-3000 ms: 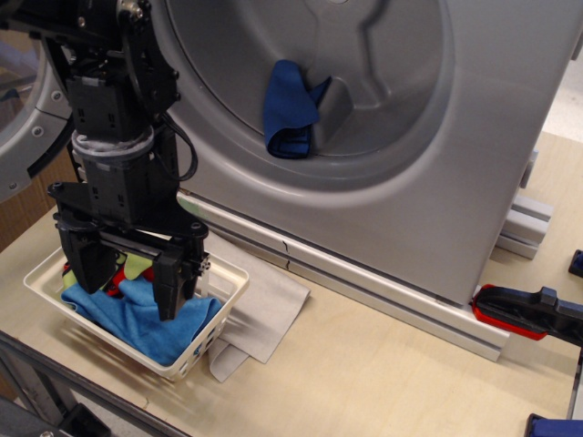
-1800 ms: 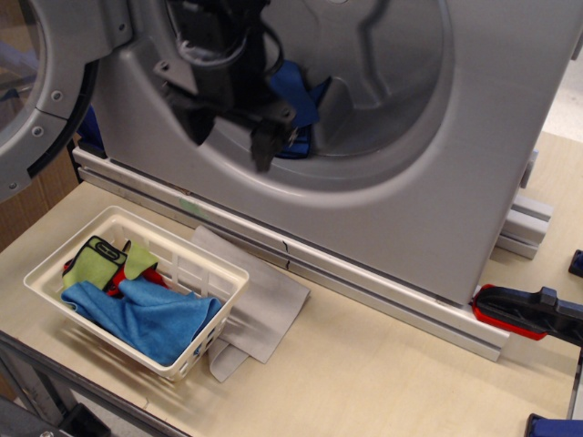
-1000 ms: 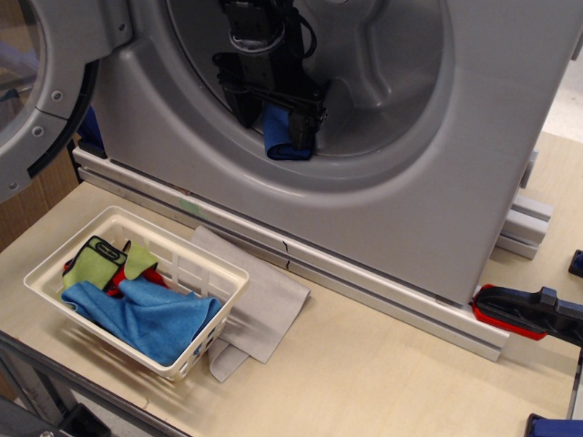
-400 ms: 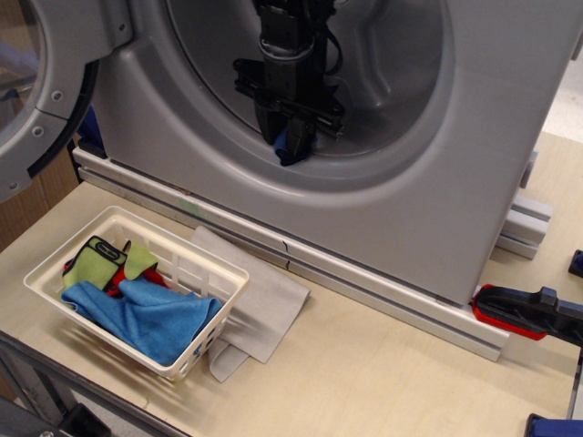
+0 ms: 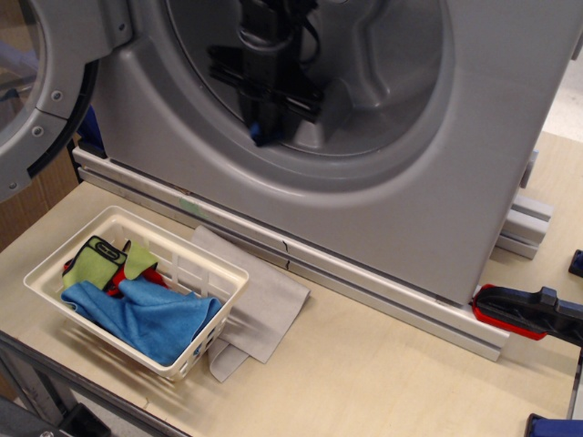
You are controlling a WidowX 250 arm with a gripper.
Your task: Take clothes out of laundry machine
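Where drum [image 5: 383, 82] gapes: claw [image 5: 264, 127] (clothes [image 5: 259, 130] pinched).

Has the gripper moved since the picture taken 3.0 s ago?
Yes. The gripper has gone from above the white basket up and right into the laundry machine drum mouth, closed on the clothes.

A silver-grey laundry machine [image 5: 474, 137], a black gripper [image 5: 265, 135] on dark royal-blue clothes [image 5: 259, 130]; near left, a white basket [image 5: 209, 264] holds sky-blue cloth [image 5: 146, 319]; beside it, grey cloth [image 5: 264, 305].
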